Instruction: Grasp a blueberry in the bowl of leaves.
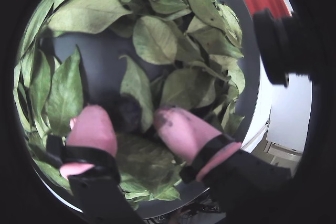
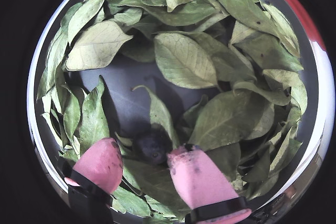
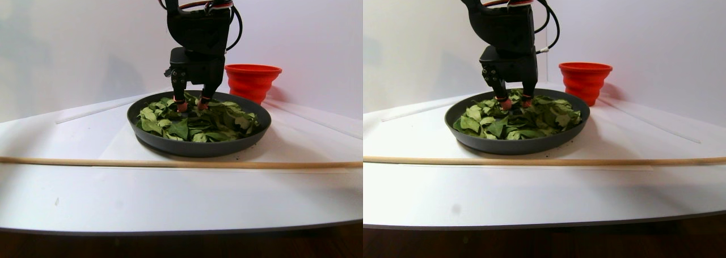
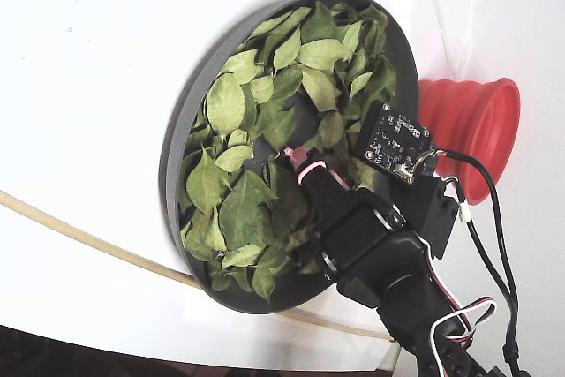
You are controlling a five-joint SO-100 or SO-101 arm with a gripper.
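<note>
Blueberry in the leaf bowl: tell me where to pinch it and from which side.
Pinch the blueberry across its round middle, coming straight down from above. It sits low among leaves in the bowl, so only its top is exposed. The open gripper already has a pink fingertip either side of it.

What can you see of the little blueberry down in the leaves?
The blueberry is small, round and dark blue-black, with a dull skin. It sits low among the green leaves, near a bare grey patch of the bowl of leaves. One leaf curls against its side and partly hides it. The gripper has a pink fingertip on each side of it, with gaps showing, so it is not squeezed yet.
</note>
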